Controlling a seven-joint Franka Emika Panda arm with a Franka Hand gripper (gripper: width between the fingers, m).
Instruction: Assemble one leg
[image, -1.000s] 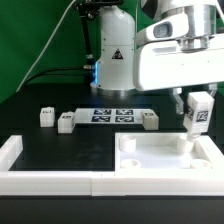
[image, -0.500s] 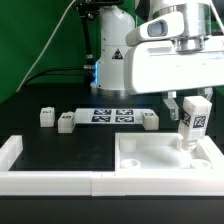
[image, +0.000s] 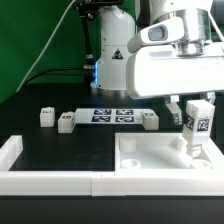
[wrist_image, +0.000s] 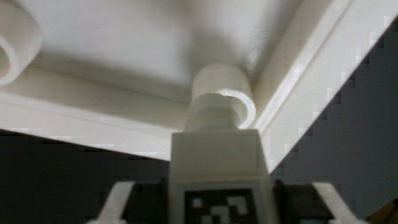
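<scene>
My gripper is shut on a white leg with a black-and-white tag and holds it upright over the near right corner of the large white tray-like piece. In the wrist view the leg runs away from the fingers, its round end against the tray's inner corner. Three more legs lie on the table: two at the exterior view's left and one by the marker board.
A long white wall piece runs along the front, with its raised end at the exterior view's left. The robot base stands behind the marker board. Cables hang at the back left.
The gripper with the leg has shifted slightly toward the exterior view's camera over the tray's corner. The loose legs have not moved.
</scene>
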